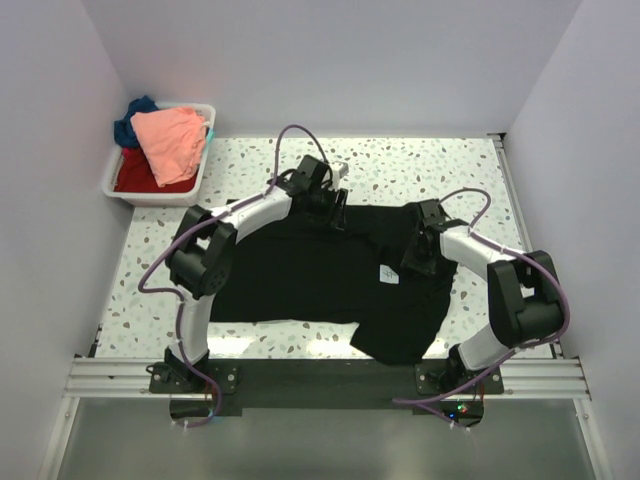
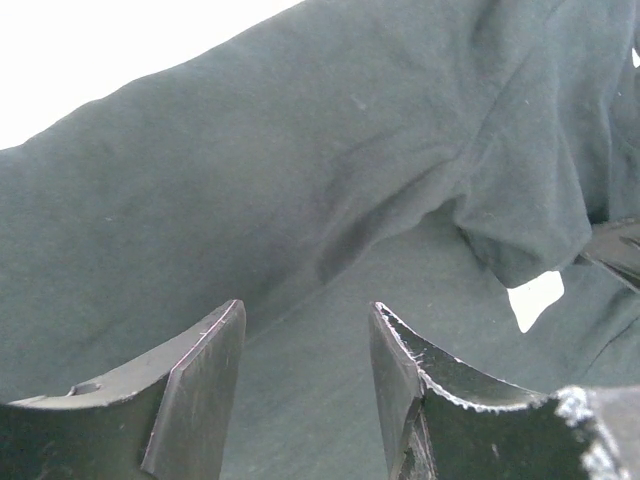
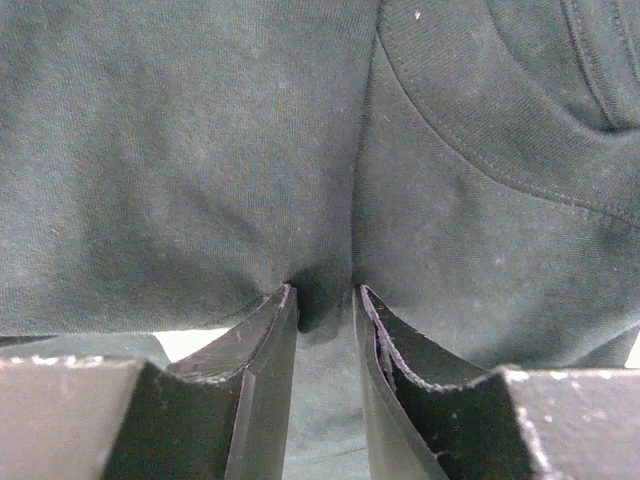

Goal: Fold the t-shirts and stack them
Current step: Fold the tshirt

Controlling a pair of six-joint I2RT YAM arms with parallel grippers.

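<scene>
A black t-shirt lies spread over the middle of the table, its small white neck label showing. My left gripper is at the shirt's far edge; in the left wrist view it stands open just over the black cloth, with nothing between its fingers. My right gripper is on the shirt's right part near the label. In the right wrist view it is closing on a fold of the black cloth. A salmon-pink t-shirt, a red one and a dark blue one lie bunched in the bin.
The white plastic bin stands at the table's far left corner against the wall. Speckled tabletop shows beyond the shirt and to its left. Walls close in both sides and the back. A metal rail runs along the near edge.
</scene>
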